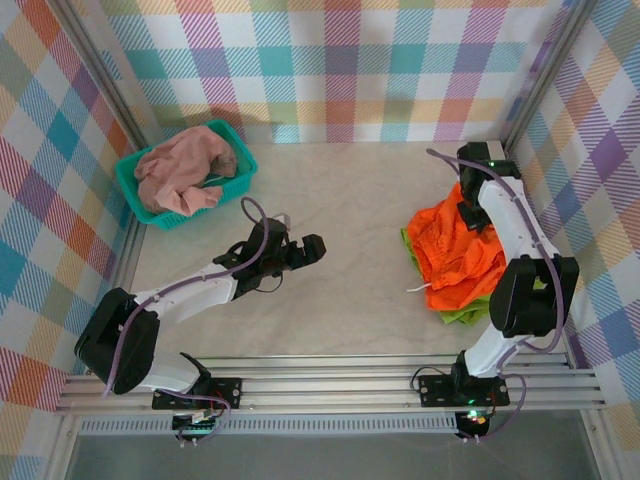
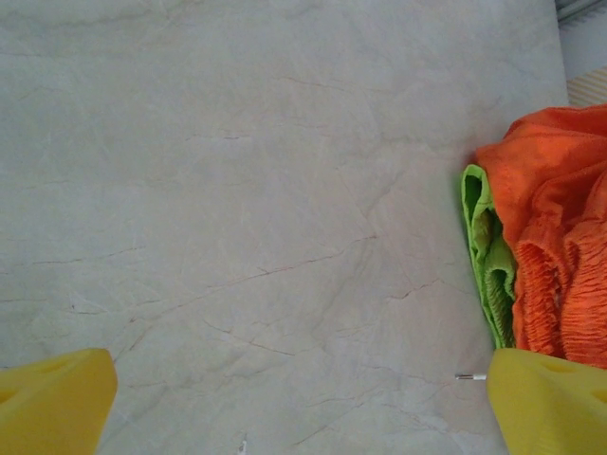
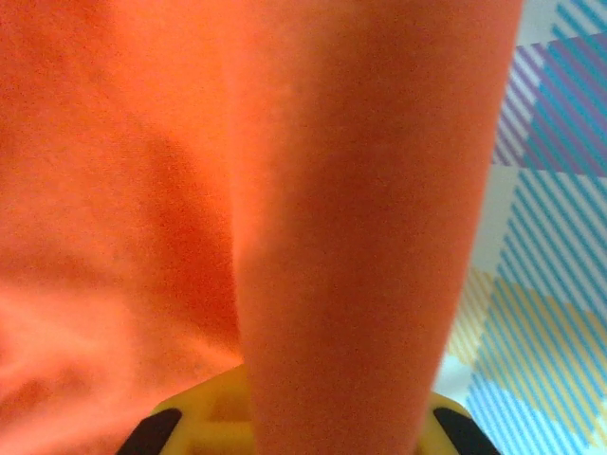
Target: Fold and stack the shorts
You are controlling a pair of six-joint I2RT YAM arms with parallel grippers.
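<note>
At table (image 1: 360, 200) right, orange shorts (image 1: 462, 252) lie crumpled atop green shorts (image 1: 462, 315), one orange fold pinched by the right gripper (image 1: 470, 222); mid-table, left gripper (image 2: 299, 355) hovers, fingers spread wide, holding nothing; far left, pink shorts (image 1: 185, 165) heaped in basket (image 1: 130, 185).

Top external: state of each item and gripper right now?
orange shorts, bunched, lying on the lime green pair
lime green shorts, under the orange pair, edges showing
pink shorts, crumpled in the basket
teal basket, upright, holding the pink shorts
left gripper, open, over bare table
right gripper, raised, holding up a fold of the orange shorts
</note>
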